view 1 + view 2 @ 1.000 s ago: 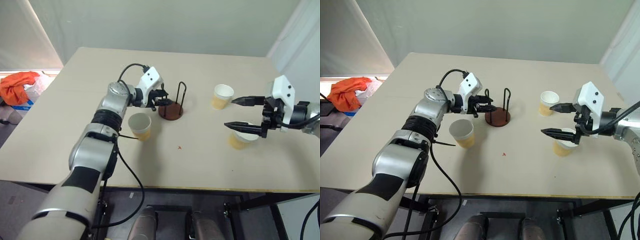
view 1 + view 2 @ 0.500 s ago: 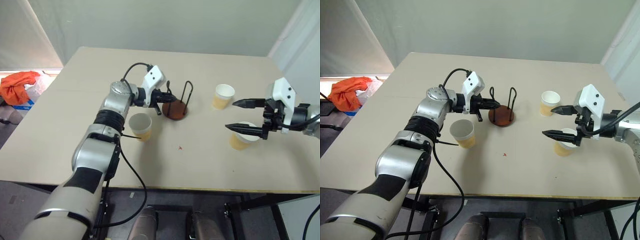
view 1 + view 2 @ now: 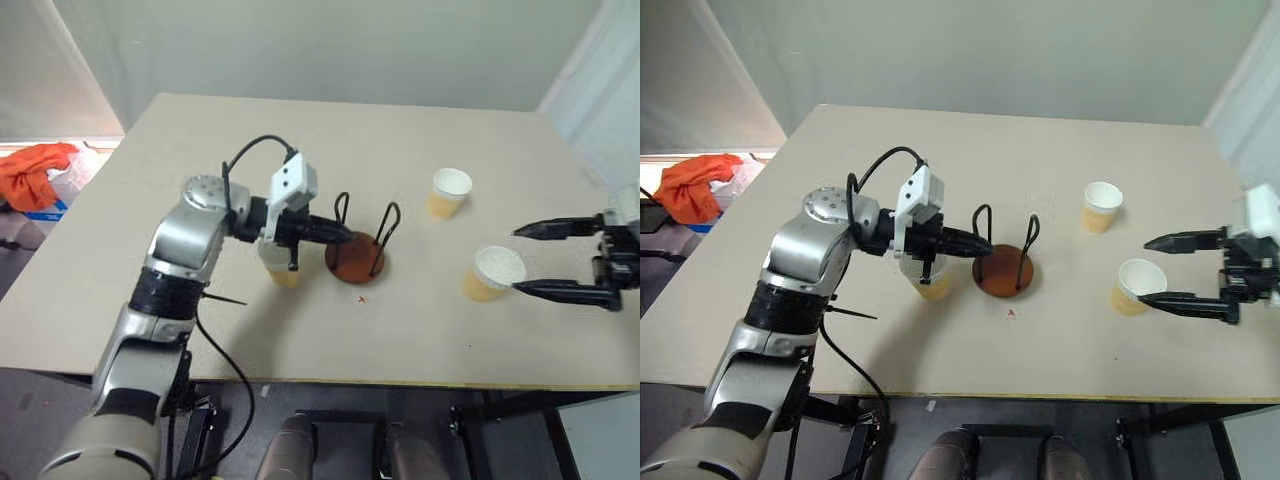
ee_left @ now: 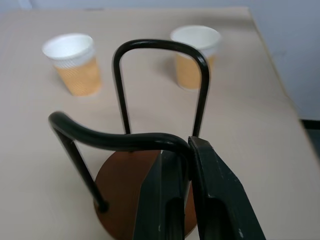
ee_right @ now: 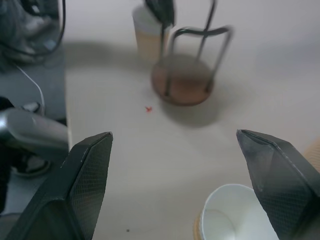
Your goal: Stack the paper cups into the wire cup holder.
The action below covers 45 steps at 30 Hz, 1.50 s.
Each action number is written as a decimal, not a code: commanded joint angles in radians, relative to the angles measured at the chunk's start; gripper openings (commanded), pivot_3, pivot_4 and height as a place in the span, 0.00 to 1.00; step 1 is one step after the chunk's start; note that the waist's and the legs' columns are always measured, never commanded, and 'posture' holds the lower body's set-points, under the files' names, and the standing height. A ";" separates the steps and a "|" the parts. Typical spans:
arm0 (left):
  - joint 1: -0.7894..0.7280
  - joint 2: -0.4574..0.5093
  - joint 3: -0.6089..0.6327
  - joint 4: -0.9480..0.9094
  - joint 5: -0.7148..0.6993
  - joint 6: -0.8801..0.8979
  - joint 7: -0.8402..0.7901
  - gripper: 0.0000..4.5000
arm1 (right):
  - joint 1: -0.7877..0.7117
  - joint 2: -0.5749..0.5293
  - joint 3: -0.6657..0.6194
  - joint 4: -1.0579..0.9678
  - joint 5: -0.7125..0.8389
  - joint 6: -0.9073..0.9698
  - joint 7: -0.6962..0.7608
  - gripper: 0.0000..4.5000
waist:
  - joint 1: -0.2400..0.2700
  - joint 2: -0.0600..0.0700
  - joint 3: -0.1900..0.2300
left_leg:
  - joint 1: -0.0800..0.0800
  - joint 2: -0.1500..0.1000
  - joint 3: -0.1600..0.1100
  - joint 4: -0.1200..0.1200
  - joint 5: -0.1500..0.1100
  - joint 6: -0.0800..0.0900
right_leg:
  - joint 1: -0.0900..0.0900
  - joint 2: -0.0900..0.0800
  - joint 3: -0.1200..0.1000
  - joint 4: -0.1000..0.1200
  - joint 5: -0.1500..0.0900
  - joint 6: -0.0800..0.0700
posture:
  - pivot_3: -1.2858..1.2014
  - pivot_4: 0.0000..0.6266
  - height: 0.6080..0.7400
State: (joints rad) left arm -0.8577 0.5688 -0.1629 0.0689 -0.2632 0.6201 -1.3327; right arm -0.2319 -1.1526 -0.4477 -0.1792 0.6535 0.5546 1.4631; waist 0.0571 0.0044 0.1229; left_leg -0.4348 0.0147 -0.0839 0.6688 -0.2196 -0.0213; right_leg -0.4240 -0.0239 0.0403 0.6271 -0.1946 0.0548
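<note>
Since no cup sits in the holder [image 3: 357,258] yet, the stacking itself has not begun; all three cups remain loose on the table [image 3: 150,180]. Head views: the holder stands near table centre, its brown disc empty. One cup [image 3: 282,270] is at its 9 o'clock, just behind the left gripper [image 3: 338,236], whose fingers are pinched together on the nearer wire loop. A second cup [image 3: 447,193] stands well apart at the holder's 2 o'clock, and a third cup [image 3: 494,273] at its 3 o'clock. The right gripper [image 3: 562,260] hangs spread wide just past the third cup, at that cup's 3 o'clock, holding nothing. Left wrist view: the closed fingers [image 4: 215,195] clamp the front loop of the holder [image 4: 125,170]; the base is bare, and two cups [image 4: 76,62] [image 4: 196,54] stand beyond it. Right wrist view: the open fingers [image 5: 85,175] frame the table, with the third cup [image 5: 230,210] low between them, not gripped; the holder [image 5: 187,82] lies ahead. Judgement: holder positioning appears to be the step in hand; three pick-and-place moves are left.
</note>
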 commanded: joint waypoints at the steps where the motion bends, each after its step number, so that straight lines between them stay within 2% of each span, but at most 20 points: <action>1: 0.021 0.016 0.008 -0.103 -0.057 0.041 0.004 0.01 | 0.037 -0.038 -0.120 0.032 0.022 -0.022 0.062 0.93 | 0.002 0.000 0.000 | 0.000 0.000 0.000 0.000 -0.001 0.001 | 0.000 -0.001 0.001 0.000 -0.003 -0.005 | 0.52 0.24 1.00; 3: 0.036 0.019 0.007 -0.123 -0.077 0.061 0.011 0.01 | 0.065 -0.046 -0.153 0.011 0.031 -0.002 0.069 0.93 | 0.000 0.000 0.000 | 0.001 0.000 0.001 0.001 -0.006 0.011 | 0.000 -0.004 0.002 0.000 -0.002 -0.007 | 0.52 0.24 1.00; 10: 0.087 0.014 -0.043 -0.196 -0.102 0.097 0.042 0.01 | 0.124 -0.033 -0.175 -0.048 0.041 0.019 0.042 0.93 | -0.016 0.000 0.000 | 0.015 0.000 0.008 -0.001 -0.008 0.013 | 0.008 -0.001 0.013 0.002 0.000 -0.008 | 0.52 0.24 1.00; 14: 0.129 0.032 -0.103 -0.196 -0.053 0.034 0.052 0.01 | 0.105 -0.036 -0.157 -0.063 0.057 0.031 0.023 0.93 | -0.026 0.000 0.000 | 0.016 -0.001 0.009 -0.001 -0.008 0.013 | 0.009 0.000 0.018 0.001 0.000 -0.008 | 0.52 0.24 1.00; 20: 0.175 -0.011 -0.156 -0.189 0.006 -0.001 0.161 0.01 | 0.085 -0.029 -0.124 -0.074 0.067 0.034 -0.002 0.93 | -0.026 0.001 0.000 | 0.016 -0.001 0.009 -0.001 -0.008 0.014 | 0.009 0.000 0.019 0.001 -0.001 -0.008 | 0.52 0.24 1.00; 22: 0.186 -0.006 -0.163 -0.205 -0.003 0.008 0.156 0.14 | 0.076 -0.032 -0.111 -0.070 0.067 0.032 -0.005 0.93 | -0.027 0.001 0.000 | 0.016 -0.001 0.009 -0.001 -0.009 0.014 | 0.009 0.000 0.019 0.001 -0.001 -0.007 | 0.52 0.24 1.00; 23: 0.189 -0.002 -0.161 -0.214 -0.009 0.017 0.155 0.17 | 0.073 -0.034 -0.105 -0.067 0.064 0.028 -0.006 0.93 | -0.028 0.001 0.000 | 0.016 -0.001 0.009 -0.001 -0.009 0.014 | 0.009 0.000 0.019 0.001 -0.001 -0.007 | 0.52 0.24 1.00; 28: 0.200 0.034 -0.146 -0.246 -0.030 0.037 0.152 0.55 | 0.053 -0.036 -0.072 -0.060 0.057 0.018 -0.012 0.93 | -0.028 0.001 0.000 | 0.015 -0.001 0.009 -0.002 -0.009 0.014 | 0.007 0.001 0.019 0.001 -0.001 -0.007 | 0.52 0.24 1.00; 32: 0.227 0.065 -0.107 -0.258 -0.038 -0.014 0.155 0.85 | 0.040 -0.038 -0.019 -0.051 0.017 -0.020 -0.016 0.93 | -0.028 0.001 0.000 | 0.015 -0.001 0.009 -0.002 -0.010 0.014 | 0.007 0.001 0.019 0.001 -0.001 -0.007 | 0.52 0.24 1.00; 38: 0.211 0.121 -0.011 -0.311 -0.108 -0.017 0.134 0.85 | -0.012 -0.056 0.121 0.012 -0.116 -0.120 -0.034 0.93 | -0.028 0.001 0.000 | 0.015 -0.001 0.009 -0.003 -0.010 0.013 | 0.006 0.001 0.020 0.001 -0.002 -0.008 | 0.52 0.24 1.00; 45: 0.172 0.258 0.118 -0.360 -0.186 -0.021 0.068 0.85 | -0.176 -0.014 0.339 0.150 -0.310 -0.238 -0.089 0.93 | -0.035 0.001 0.000 | 0.016 0.000 0.009 -0.003 -0.012 0.013 | 0.005 0.001 0.020 0.001 -0.001 -0.009 | 0.52 0.24 1.00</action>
State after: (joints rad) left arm -0.6695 0.8011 -0.1093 -0.2554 -0.4133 0.6102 -1.2459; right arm -0.3736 -1.1720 -0.1348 -0.0541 0.3929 0.3557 1.3951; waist 0.0224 0.0054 0.1227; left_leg -0.4192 0.0151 -0.0750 0.6656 -0.2315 -0.0083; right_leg -0.4198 -0.0232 0.0604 0.6282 -0.1955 0.0461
